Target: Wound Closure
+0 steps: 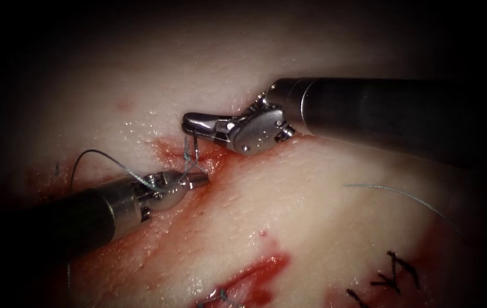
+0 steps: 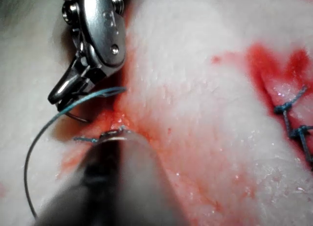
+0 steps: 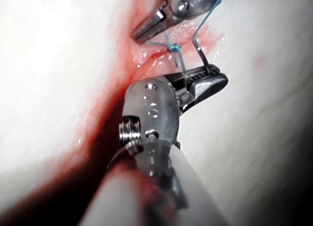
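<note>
While its jaws are closed on the thin curved steel needle (image 1: 195,149) near one end, the right arm's silver wristed tool (image 1: 197,121) hovers above the red-stained cut (image 1: 209,162) in the pale pork tissue (image 1: 312,217). Below it, the needle hangs down beside a blue knotted thread (image 1: 187,153). Just under that, the left arm's steel tool (image 1: 197,180) appears shut on the thread, which loops away leftward.

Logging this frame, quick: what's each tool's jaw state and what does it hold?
Left tool: shut on the thread beside the knot.
Right tool: shut on the needle, which hangs down to the tissue.
</note>
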Robot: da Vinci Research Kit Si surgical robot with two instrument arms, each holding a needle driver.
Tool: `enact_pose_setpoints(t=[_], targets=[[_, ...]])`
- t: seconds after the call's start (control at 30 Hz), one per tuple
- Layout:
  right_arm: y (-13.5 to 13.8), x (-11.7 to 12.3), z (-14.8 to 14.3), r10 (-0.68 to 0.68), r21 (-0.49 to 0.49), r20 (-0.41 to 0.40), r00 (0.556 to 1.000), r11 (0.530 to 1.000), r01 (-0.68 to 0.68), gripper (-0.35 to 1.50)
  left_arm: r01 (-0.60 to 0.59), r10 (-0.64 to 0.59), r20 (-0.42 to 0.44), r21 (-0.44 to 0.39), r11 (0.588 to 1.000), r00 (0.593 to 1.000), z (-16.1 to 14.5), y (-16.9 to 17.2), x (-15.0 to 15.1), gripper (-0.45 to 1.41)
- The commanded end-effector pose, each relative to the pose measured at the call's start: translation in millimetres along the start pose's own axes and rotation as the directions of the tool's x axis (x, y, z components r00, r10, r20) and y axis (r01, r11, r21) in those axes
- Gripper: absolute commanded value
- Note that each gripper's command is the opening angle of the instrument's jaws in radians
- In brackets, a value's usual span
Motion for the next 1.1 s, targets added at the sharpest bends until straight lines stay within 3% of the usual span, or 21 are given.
enact_pose_setpoints(t=[0.03,0.37,0.67,0.9,1.1], targets=[[0.1,-0.6,0.8,0.015,-0.005,0.006,1.000,1.000,-0.015,-0.35,0.000,0.000,-0.003,0.000,1.000,1.000,0.7,-0.5,0.4,-0.03],[0.3,-1.5,0.5,0.141,-0.013,0.036,0.989,0.990,-0.140,-0.35,0.012,-0.012,-0.005,0.011,1.000,1.000,0.8,-0.9,1.2,0.14],[0.8,-2.8,0.9,0.360,-0.024,0.064,0.931,0.933,-0.359,-0.35,0.025,-0.025,-0.026,0.032,0.999,0.999,1.2,-0.9,2.0,0.12],[1.1,-3.0,1.0,0.387,-0.019,0.079,0.919,0.922,-0.387,-0.35,0.022,-0.020,-0.029,0.049,0.999,0.999,2.4,-0.6,1.6,-0.10],[1.4,-3.1,1.1,0.442,-0.017,0.087,0.893,0.897,-0.442,-0.35,0.005,-0.005,0.021,0.006,1.000,1.000,4.6,0.3,0.1,-0.11]])
